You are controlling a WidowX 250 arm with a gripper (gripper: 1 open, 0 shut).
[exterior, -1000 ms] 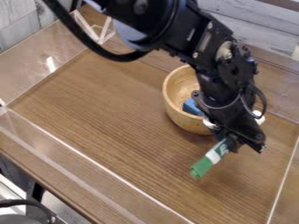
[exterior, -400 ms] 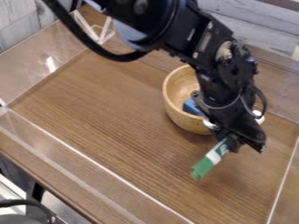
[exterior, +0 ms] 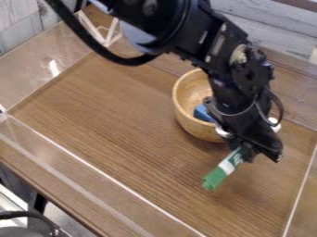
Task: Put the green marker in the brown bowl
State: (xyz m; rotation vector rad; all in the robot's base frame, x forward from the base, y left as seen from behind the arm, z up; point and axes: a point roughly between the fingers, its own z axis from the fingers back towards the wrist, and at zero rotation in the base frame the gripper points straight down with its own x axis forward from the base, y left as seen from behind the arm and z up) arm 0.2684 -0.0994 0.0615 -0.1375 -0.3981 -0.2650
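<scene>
The green marker slants down to the left, with its green cap at the bottom touching or almost touching the wooden tabletop. My gripper points steeply down and is shut on the marker's upper white end. The brown bowl sits just behind and left of the gripper. The black arm hides its right side. The marker is outside the bowl, in front of its near rim.
A small blue block shows inside the bowl by the near wall. Clear plastic walls fence the tabletop at the left, front and right. Open wood surface lies left of the bowl.
</scene>
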